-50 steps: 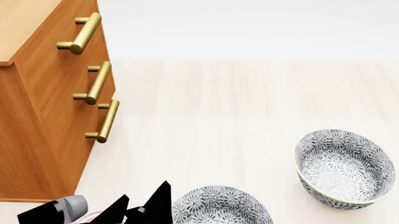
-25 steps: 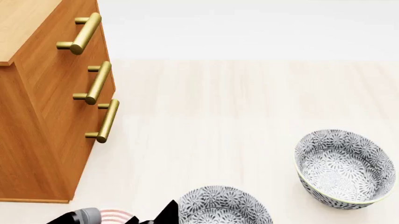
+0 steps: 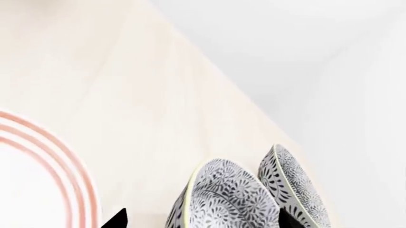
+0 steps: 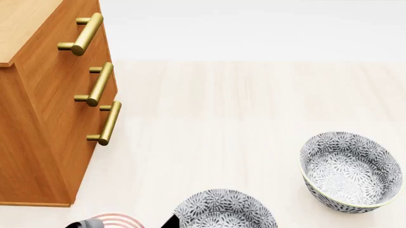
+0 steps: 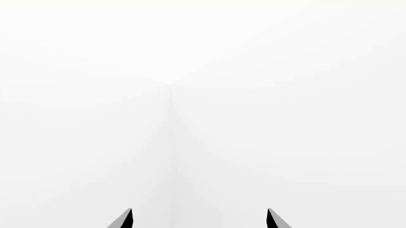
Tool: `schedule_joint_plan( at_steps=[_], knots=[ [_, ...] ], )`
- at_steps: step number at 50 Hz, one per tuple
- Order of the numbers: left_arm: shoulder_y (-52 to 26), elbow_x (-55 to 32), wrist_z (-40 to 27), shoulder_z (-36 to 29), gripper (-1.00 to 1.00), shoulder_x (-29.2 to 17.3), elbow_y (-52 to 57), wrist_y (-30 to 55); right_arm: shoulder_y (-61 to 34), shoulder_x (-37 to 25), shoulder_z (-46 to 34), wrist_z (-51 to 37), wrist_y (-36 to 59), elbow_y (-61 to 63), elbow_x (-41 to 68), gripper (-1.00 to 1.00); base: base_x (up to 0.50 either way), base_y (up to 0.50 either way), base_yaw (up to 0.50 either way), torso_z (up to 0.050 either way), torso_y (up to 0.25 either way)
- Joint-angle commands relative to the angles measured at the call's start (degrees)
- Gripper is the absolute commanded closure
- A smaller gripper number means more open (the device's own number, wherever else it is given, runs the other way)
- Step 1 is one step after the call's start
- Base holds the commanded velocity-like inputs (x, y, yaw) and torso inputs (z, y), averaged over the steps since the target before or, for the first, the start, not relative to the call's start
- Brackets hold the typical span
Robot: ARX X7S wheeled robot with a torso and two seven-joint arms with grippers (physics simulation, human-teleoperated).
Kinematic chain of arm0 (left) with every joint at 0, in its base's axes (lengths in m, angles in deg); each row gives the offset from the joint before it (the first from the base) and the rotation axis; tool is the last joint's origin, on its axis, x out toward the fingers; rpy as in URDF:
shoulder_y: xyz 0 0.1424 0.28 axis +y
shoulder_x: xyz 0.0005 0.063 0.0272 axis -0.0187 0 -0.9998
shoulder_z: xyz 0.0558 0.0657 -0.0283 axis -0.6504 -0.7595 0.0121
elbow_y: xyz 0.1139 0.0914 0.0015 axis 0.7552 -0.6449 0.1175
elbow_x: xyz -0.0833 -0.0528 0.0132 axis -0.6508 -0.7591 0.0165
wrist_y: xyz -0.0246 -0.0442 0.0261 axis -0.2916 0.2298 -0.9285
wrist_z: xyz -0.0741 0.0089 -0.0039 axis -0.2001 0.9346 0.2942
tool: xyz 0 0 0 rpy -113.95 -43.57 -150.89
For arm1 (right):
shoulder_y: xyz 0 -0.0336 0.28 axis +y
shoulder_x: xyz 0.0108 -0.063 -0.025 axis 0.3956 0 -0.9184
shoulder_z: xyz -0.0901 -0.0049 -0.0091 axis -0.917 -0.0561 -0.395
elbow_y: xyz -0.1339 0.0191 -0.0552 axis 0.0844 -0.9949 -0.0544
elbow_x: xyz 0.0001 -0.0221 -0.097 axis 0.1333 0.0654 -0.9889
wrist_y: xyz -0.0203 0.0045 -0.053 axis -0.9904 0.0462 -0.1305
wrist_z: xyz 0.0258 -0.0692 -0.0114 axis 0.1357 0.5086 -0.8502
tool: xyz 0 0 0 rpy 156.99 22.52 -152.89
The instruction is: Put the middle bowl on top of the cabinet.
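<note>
On the pale table, the middle bowl sits near the cabinet.

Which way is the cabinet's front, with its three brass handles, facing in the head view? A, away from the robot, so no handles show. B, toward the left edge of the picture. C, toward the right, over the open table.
C: the cabinet shows its three brass handles on its right-hand face, toward the bare table.
</note>
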Motion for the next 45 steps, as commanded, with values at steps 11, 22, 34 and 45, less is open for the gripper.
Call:
schedule_joint_plan(
  at_steps=[11,22,34,45],
  knots=[
    [-1.14,-1.60,-0.28,-2.55,-1.00,-0.88,-1.42,-0.34,0.00,0.00,0.70,0.56,-0.38,-0.16,0.67,-1.00,0.00,0.00,0.00,0.000,0.000],
    [-2.93,-0.80,-2.34,-4.39,-1.00,-1.25,-1.88,0.44,0.00,0.00,0.27,0.46,-0.21,0.08,0.26,-1.00,0.00,0.00,0.00,0.000,0.000],
    [-4.45,-0.97,-3.75,-5.32,-1.00,-1.28,-4.07,0.71,0.00,0.00,0.21,0.27,-0.29,0.19,0.19,-1.00,0.00,0.00,0.00,0.000,0.000],
    [-5.55,0.08,-3.01,-7.36,-1.00,-1.41,-7.10,0.78,0.00,0.00,0.22,0.30,-0.30,0.27,0.17,-1.00,0.00,0.00,0.00,0.000,0.000]
  ],
)
